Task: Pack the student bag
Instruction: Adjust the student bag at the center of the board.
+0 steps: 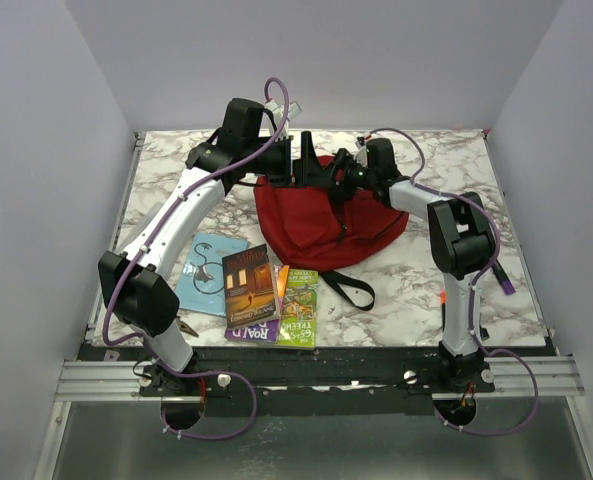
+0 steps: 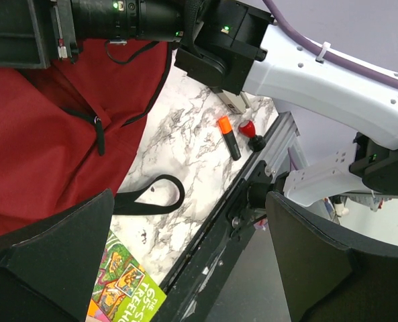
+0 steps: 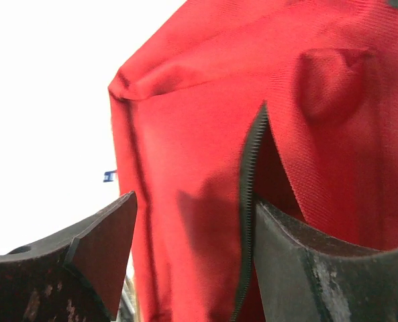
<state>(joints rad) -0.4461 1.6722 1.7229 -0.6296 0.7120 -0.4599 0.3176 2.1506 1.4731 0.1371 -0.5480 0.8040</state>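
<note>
The student bag (image 1: 326,215) is seen slumped on the far middle of the marble table (image 1: 416,290), its dark-red fabric spread in a rounded heap. Its far edge is met by the right gripper only.

The right gripper (image 3: 195,201) is held partly open around a raised fold of the bag's fabric. A toothed zipper edge (image 3: 247,181) is seen just beside one finger (image 3: 306,261). A thin sliver of light is left between the other finger and the cloth (so no clamp on the fabric is shown).

The left gripper (image 2: 188,201) is held wide open just beside the bag, with nothing between its fingers; marble, the table's edge rail and part of the strap are seen beyond them.

A black strap (image 1: 348,288) is trailed in a loop from the bag's near side across the marble. Near the loop a green book (image 1: 298,305) is laid, and a dark book (image 1: 251,283) is set just beside it. A light blue book (image 1: 206,272) is partly covered by the dark one on its other side, and a purple book (image 1: 251,331) is shown under its near end.

An orange highlighter (image 2: 229,137) is found well apart from the bag, by the table's near edge on the right arm's side.
</note>
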